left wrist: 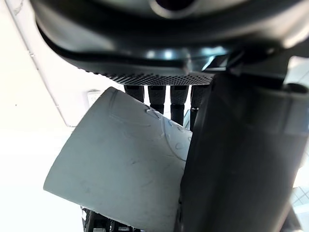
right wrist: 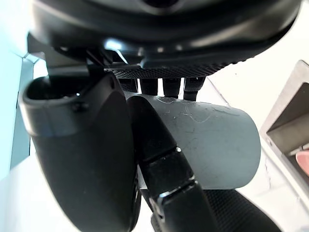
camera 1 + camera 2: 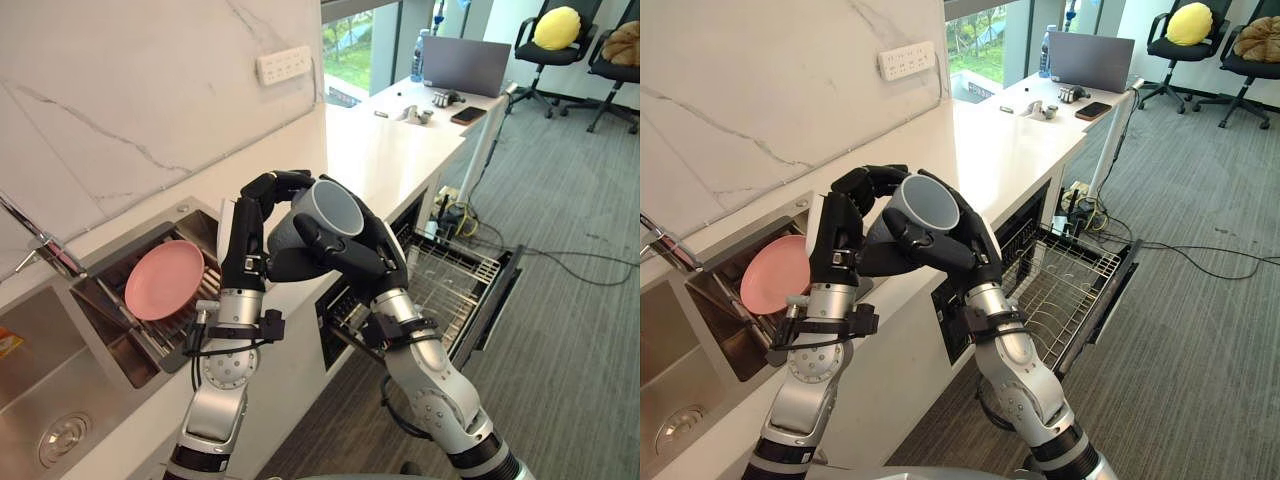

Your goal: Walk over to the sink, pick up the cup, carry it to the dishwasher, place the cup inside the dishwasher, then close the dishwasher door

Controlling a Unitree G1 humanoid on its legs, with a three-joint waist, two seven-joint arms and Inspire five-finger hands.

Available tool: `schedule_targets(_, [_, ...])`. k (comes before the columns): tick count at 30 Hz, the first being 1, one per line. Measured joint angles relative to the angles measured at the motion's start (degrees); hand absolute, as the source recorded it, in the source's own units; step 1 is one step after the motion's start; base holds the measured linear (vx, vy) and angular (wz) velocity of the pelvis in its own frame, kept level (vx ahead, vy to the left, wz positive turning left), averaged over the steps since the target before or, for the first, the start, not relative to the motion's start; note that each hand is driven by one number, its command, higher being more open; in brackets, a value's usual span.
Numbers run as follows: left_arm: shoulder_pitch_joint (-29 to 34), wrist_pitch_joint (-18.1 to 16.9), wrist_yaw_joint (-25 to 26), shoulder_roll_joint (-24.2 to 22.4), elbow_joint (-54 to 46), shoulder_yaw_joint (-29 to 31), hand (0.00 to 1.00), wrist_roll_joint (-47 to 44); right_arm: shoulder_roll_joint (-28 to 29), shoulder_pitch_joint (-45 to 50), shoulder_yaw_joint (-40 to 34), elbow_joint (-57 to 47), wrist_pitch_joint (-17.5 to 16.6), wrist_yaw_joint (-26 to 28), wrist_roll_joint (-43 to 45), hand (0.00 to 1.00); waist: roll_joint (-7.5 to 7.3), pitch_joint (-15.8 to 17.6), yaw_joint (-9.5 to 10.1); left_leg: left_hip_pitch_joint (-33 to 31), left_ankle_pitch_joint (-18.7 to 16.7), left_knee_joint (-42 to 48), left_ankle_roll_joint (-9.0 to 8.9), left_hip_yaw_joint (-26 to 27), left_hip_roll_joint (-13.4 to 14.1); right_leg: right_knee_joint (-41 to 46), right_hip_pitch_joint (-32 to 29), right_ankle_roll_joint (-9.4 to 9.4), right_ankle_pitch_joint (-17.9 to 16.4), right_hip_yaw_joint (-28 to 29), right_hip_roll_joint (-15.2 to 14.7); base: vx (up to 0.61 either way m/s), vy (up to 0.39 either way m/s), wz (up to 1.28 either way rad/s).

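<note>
A grey cup (image 3: 325, 212) is held tilted in the air over the counter's front edge, its mouth facing up and to the right. My left hand (image 3: 250, 235) curls its fingers over the cup's far side. My right hand (image 3: 350, 255) wraps it from below and the front, thumb across the wall. In the left wrist view the cup (image 1: 120, 159) lies against the fingers, and in the right wrist view the cup (image 2: 212, 145) sits between thumb and fingers. Below and to the right, the dishwasher's wire rack (image 3: 450, 280) is pulled out over its lowered door (image 3: 503, 285).
A pink plate (image 3: 163, 280) stands in the drying rack beside the steel sink (image 3: 40, 380) and faucet (image 3: 40, 245). Farther along the white counter (image 3: 390, 150) are a laptop (image 3: 465, 65) and small items. Office chairs (image 3: 555, 40) and cables (image 3: 580, 265) occupy the carpet.
</note>
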Motion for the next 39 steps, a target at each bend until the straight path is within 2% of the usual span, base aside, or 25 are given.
schedule_targets(6, [2.3, 0.0, -8.1, 1.6, 0.0, -4.9, 1.0, -3.5, -0.3, -2.5, -5.4, 2.3, -0.4, -2.2, -4.1, 0.0, 0.0, 0.0, 0.03, 0.1, 0.3, -0.4, 0.08, 0.0, -0.1, 0.0, 0.0, 0.03, 0.0, 0.0, 0.0, 0.0, 0.0, 0.0])
schedule_targets(7, [2.7, 0.0, -11.1, 1.9, 0.0, -5.7, 1.0, -4.6, -0.7, -2.5, -7.6, 3.3, -0.7, -2.4, -4.1, 0.0, 0.0, 0.0, -0.09, 0.1, 0.4, -0.5, 0.06, 0.0, -0.1, 0.0, -0.1, 0.05, 0.0, 0.1, 0.0, 0.0, 0.0, 0.0])
schedule_targets(11, [4.5, -0.1, -19.5, 3.7, -0.3, -9.0, 1.0, -7.3, -0.4, -1.9, -20.7, 6.1, -1.1, -7.0, -4.3, 0.0, 0.03, 0.0, -0.05, 0.1, 0.5, -0.9, 0.06, 0.3, -0.2, 0.0, -0.4, 0.09, 0.1, 0.4, 0.0, 0.0, 0.0, -0.03])
schedule_targets(12, [5.7, 0.0, -21.8, 4.3, -0.9, -9.7, 1.0, -8.1, -0.4, -1.2, -25.8, 6.2, -1.5, -8.6, -5.4, 0.0, 0.05, 0.0, -0.12, 0.3, 0.5, -1.1, 0.06, 0.9, -0.2, 0.0, -0.7, 0.12, 0.1, 0.8, 0.0, 0.0, 0.004, -0.17])
schedule_targets(15, [7.5, 1.3, -27.1, 4.7, -2.5, -8.6, 1.0, -14.5, -0.7, 2.3, -38.0, 6.2, -3.4, -11.0, -8.3, 0.0, 0.18, 0.1, -1.12, 1.3, 0.4, -1.6, -0.06, 2.5, -0.3, 0.0, -1.1, 0.15, 0.1, 2.2, 0.2, 0.01, 0.004, -0.24])
schedule_targets(16, [7.5, 1.8, -28.4, 4.6, -2.8, -8.1, 1.0, -16.5, -0.8, 2.9, -39.3, 6.2, -3.6, -11.2, -8.6, 0.0, 0.18, 0.1, -1.46, 1.4, 0.4, -1.7, -0.08, 2.8, -0.2, 0.0, -1.3, 0.15, 0.1, 2.5, 0.3, 0.0, 0.001, -0.23])
schedule_targets(19, [7.5, 4.4, -32.8, 4.3, -4.1, -6.3, 1.0, -23.6, -1.5, 5.8, -42.9, 6.2, -4.2, -11.2, -10.1, 0.0, 0.29, 0.1, -3.26, 1.7, 0.4, -2.0, -0.18, 3.7, -0.1, 0.0, -1.7, 0.17, 0.1, 3.4, 0.5, -0.02, -0.006, -0.15])
schedule_targets(21, [7.6, 6.6, -35.2, 3.5, -4.1, -6.2, 1.0, -28.8, -1.9, 7.3, -44.6, 6.2, -4.6, -11.2, -10.5, 0.0, 0.51, 0.3, -3.45, 2.0, 0.3, -2.1, -0.29, 4.2, 0.0, 0.0, -1.7, 0.17, 0.1, 3.8, 0.6, -0.03, -0.011, -0.12])
schedule_targets(23, [8.2, 11.1, -38.3, 1.9, -3.9, -6.1, 1.0, -35.9, -1.9, 8.0, -46.3, 6.7, -5.6, -10.8, -10.9, 0.0, 0.87, 0.4, -3.55, 2.0, 0.2, -2.0, -0.31, 4.3, 0.0, 0.0, -1.7, 0.2, 0.1, 3.9, 0.6, -0.01, -0.003, -0.02])
schedule_targets(24, [9.0, 15.4, -40.0, 0.8, -2.9, -6.3, 1.0, -41.1, -1.9, 8.0, -47.0, 7.6, -6.0, -9.8, -10.9, 0.0, 0.85, 0.5, -3.54, 2.0, 0.2, -2.0, -0.31, 4.3, 0.0, 0.0, -1.8, 0.21, 0.1, 3.9, 0.6, 0.0, 0.0, 0.0])
schedule_targets(25, [9.2, 16.3, -40.3, 0.5, -2.5, -6.3, 1.0, -42.2, -1.9, 8.0, -47.1, 7.7, -6.0, -9.6, -10.9, 0.0, 0.86, 0.5, -3.54, 2.0, 0.2, -2.0, -0.31, 4.3, 0.0, 0.0, -1.8, 0.21, 0.1, 3.9, 0.7, 0.0, 0.0, 0.0])
schedule_targets(27, [10.0, 22.5, -40.6, -0.9, 2.7, -7.3, 1.0, -48.8, -1.9, 8.0, -47.3, 8.7, -6.3, -7.4, -10.9, 0.0, 1.09, 0.6, -3.54, 1.9, 0.2, -1.9, -0.32, 4.3, 0.0, 0.0, -1.8, 0.25, 0.1, 3.8, 0.6, -0.03, -0.01, 0.02])
schedule_targets(29, [10.3, 27.4, -40.4, -1.8, 11.0, -8.1, 1.0, -51.6, -2.0, 8.0, -47.1, 10.7, -6.4, -3.9, -10.8, 0.0, 1.08, 0.7, -3.55, 1.4, 0.2, -1.8, -0.34, 3.9, 0.1, 0.0, -1.9, 0.49, -0.1, 3.5, 0.6, -0.03, -0.012, 0.07])
schedule_targets(31, [10.5, 30.5, -40.1, -2.1, 19.0, -8.9, 1.0, -51.3, -2.5, 8.0, -46.6, 12.2, -6.0, 0.1, -10.7, 0.0, 1.06, 0.7, -3.71, 0.3, 0.1, -1.1, -0.43, 3.1, 0.3, 0.0, -2.3, 0.7, -0.3, 2.7, 0.6, -0.02, -0.017, 0.18])
schedule_targets(33, [11.3, 33.6, -38.1, -1.8, 26.4, -9.2, 1.0, -47.1, -5.2, 8.0, -44.9, 13.9, -3.7, 6.2, -9.6, 0.0, 1.0, 0.8, -3.8, -1.2, -0.1, 0.0, -0.38, 2.0, 0.7, 0.0, -2.6, 0.62, -0.3, 1.7, 0.6, -0.01, -0.022, 0.25])
schedule_targets(36, [13.1, 33.5, -35.5, -0.5, 33.7, -9.0, 1.0, -39.0, -9.8, 7.5, -40.5, 17.8, -1.0, 13.2, -9.5, 0.0, 0.93, 1.0, -3.57, -3.3, -0.7, 2.5, -0.31, -0.3, 1.5, 0.0, -2.0, 0.21, -0.2, -0.4, 0.9, 0.0, -0.022, 0.3])
schedule_targets(39, [13.8, 31.6, -32.3, -0.2, 38.7, -7.5, 1.0, -35.0, -10.2, 6.8, -38.9, 22.5, -0.4, 16.6, -9.7, 0.0, 0.67, 1.6, -2.68, -4.2, -0.9, 3.6, -0.19, -2.4, 1.9, 0.0, -0.7, -0.02, -0.5, -2.6, 0.9, -0.04, -0.007, 0.44])
